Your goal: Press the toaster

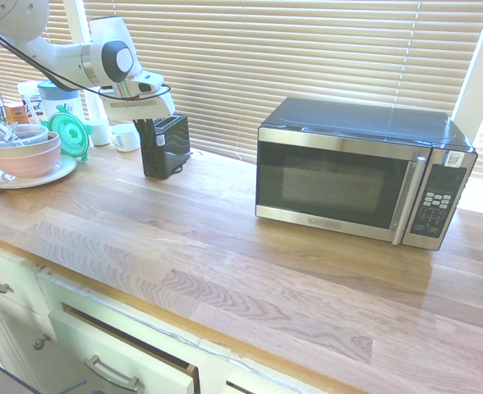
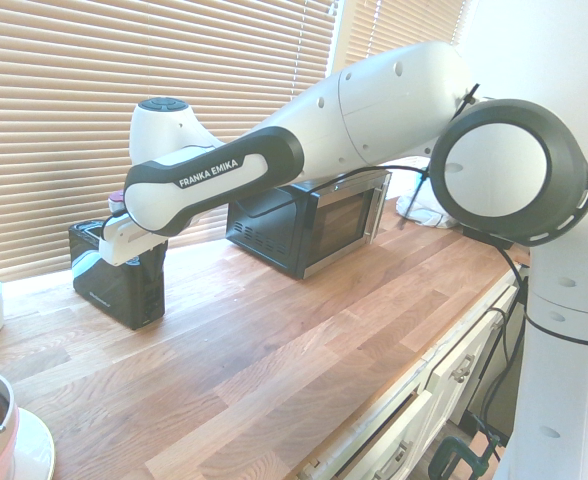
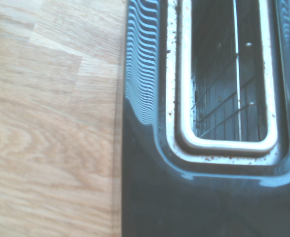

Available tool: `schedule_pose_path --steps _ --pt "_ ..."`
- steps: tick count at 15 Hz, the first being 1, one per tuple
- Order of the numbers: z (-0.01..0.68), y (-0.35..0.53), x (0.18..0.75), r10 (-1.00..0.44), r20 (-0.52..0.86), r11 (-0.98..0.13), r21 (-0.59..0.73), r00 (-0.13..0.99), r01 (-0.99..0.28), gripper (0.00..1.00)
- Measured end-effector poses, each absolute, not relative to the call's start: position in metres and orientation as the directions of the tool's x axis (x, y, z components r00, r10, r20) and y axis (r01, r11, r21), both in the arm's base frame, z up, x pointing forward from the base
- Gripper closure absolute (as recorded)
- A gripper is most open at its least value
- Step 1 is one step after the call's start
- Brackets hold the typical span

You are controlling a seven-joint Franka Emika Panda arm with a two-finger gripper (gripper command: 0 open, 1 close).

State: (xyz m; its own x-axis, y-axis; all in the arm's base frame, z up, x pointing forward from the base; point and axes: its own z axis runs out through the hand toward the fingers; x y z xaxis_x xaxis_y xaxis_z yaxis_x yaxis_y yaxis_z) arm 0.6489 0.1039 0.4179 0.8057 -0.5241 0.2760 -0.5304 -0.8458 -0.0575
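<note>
Blinds [image 1: 250,66] backing the wooden surface [image 1: 217,246]; toaster [image 1: 166,146] standing upright near them, well apart from the microwave [image 1: 340,176], probably leaving room for reaching the lever. Gripper [image 1: 143,121] hanging over the toaster's end, fingers together, presumably for pushing rather than grasping.

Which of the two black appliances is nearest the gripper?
The toaster, the small slotted box by the mugs; the gripper is right at it. The microwave, much larger, stands well away.
</note>
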Motion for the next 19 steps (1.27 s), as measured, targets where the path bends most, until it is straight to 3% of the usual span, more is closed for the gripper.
schedule_pose_path --steps 19 --pt "0.417 0.101 0.661 -0.554 0.197 -0.828 -0.026 0.809 -0.561 1.0"
